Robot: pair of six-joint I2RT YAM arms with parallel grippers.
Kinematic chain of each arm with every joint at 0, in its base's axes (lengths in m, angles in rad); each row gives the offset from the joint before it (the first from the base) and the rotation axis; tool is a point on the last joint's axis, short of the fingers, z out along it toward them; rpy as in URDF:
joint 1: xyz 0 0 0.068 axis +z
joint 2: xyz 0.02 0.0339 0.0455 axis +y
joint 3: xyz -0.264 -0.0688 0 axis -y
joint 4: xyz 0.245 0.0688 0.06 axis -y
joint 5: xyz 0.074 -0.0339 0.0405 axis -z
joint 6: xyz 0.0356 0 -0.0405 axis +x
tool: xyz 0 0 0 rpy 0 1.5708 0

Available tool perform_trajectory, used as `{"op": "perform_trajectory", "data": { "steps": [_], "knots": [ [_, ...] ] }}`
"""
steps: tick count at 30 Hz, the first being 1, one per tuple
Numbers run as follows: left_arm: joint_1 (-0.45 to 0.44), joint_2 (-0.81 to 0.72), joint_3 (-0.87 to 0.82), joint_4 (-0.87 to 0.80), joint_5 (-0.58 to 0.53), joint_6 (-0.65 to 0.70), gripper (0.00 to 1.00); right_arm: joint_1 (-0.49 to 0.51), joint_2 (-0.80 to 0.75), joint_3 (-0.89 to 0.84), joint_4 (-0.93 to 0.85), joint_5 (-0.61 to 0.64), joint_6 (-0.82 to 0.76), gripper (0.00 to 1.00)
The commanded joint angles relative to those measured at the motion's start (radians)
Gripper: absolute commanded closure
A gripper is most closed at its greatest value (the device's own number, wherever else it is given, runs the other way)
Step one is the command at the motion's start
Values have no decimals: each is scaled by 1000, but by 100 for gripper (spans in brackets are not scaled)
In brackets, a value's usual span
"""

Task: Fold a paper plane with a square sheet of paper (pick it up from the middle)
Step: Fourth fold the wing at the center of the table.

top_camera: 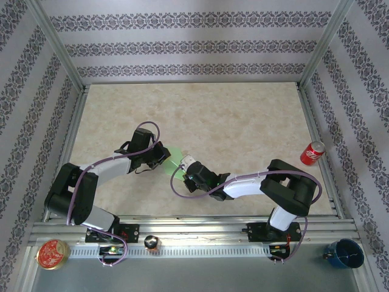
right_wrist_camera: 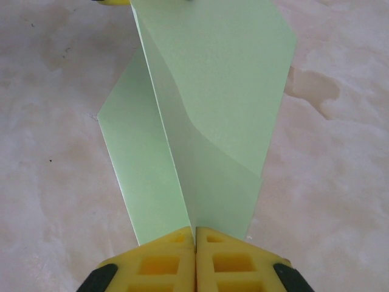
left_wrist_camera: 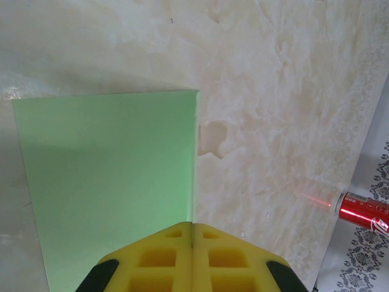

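Jaws of both arms clamped shut on the square sheet of paper [right_wrist_camera: 213, 91], held above the table [right_wrist_camera: 340, 182]. Looks loosely folded once; dart creases remain.

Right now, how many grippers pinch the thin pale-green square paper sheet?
2: the left gripper on one edge of the thin pale-green paper sheet, the right gripper on the opposite edge.

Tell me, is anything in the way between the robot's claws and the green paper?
No, nothing visible. The left gripper and the right gripper are both pinched shut right on the square sheet of paper, which hangs bent between them.
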Motion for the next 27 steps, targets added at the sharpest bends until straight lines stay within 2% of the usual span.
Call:
{"op": "perform_trajectory", "data": {
  "steps": [1,3,4,6,8,13,22,27],
  "knots": [
    [8,-18,-4,24,3,-12,98,-2,9,22,5,-14,30,93],
    [8,-17,-2,20,3,-11,93,-9,13,19,11,-28,49,95],
    [8,-20,1,13,0,-10,86,-13,14,18,14,-38,59,97],
    [9,-26,5,-2,-8,-3,82,-24,16,17,21,-65,80,97],
    [8,-38,11,-21,-20,4,71,-32,20,16,33,-95,99,98],
    [8,-80,13,-66,-61,21,61,-44,51,16,65,-151,138,97],
    [9,-145,-5,-94,-100,25,58,-67,92,16,116,-217,211,97],
    [9,-140,-4,-79,-89,29,61,-115,95,21,140,-349,299,98]
  ]
}}
